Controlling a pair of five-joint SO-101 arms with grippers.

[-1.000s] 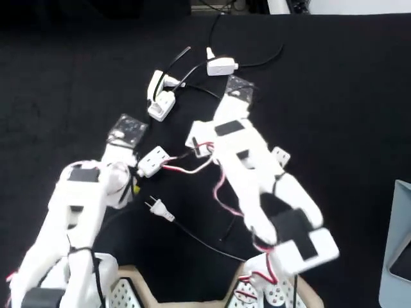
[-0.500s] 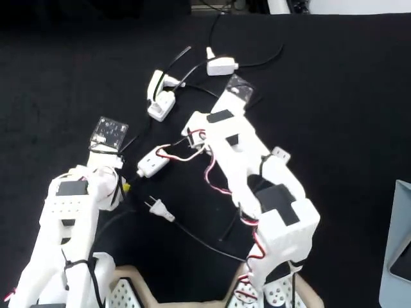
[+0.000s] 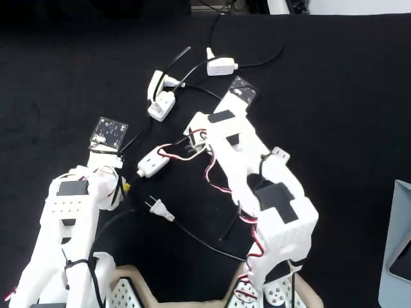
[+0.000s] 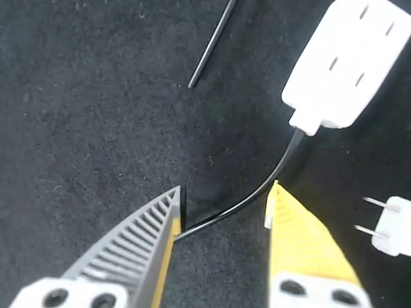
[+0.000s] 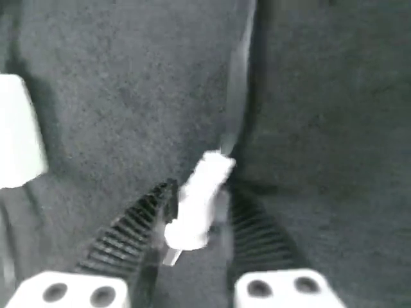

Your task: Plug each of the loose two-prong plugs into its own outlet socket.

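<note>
Left gripper point(image 4: 225, 191) retreated, open astride cord point(image 4: 282, 163); right gripper point(image 5: 202, 200) clamps plug point(image 5: 209, 174).

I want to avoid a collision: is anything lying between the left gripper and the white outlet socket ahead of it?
Nothing visible blocks it. Between the open left gripper and the outlet socket lies only the socket's own black cord, running between the fingers. A loose plug lies off to one side, apart.
</note>
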